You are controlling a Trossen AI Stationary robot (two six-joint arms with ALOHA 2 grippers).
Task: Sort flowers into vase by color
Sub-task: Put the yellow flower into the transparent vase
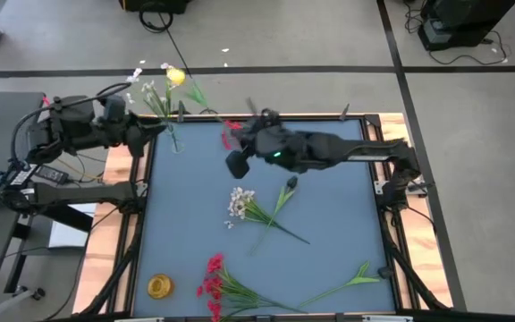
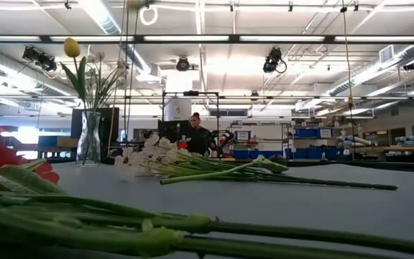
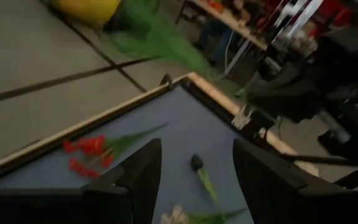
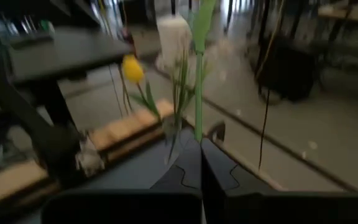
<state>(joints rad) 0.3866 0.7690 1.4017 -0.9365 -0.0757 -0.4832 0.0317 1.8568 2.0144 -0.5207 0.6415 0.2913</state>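
Grey floor [image 1: 329, 36] crossed by dark tape lines; ceiling strip lights [image 2: 279, 38].

Most of the desk [image 1: 338, 215] on the right side is bare, so lots of room to pass there. The right arm [image 1: 329, 150] stretches across the far half and blocks that lane. The vase [image 1: 176, 139] with its tall stems crowds the far left corner. Loose sprigs clutter the middle [image 1: 257, 210] and the near edge [image 1: 231, 291], and a yellow roll [image 1: 160, 286] sits near left.
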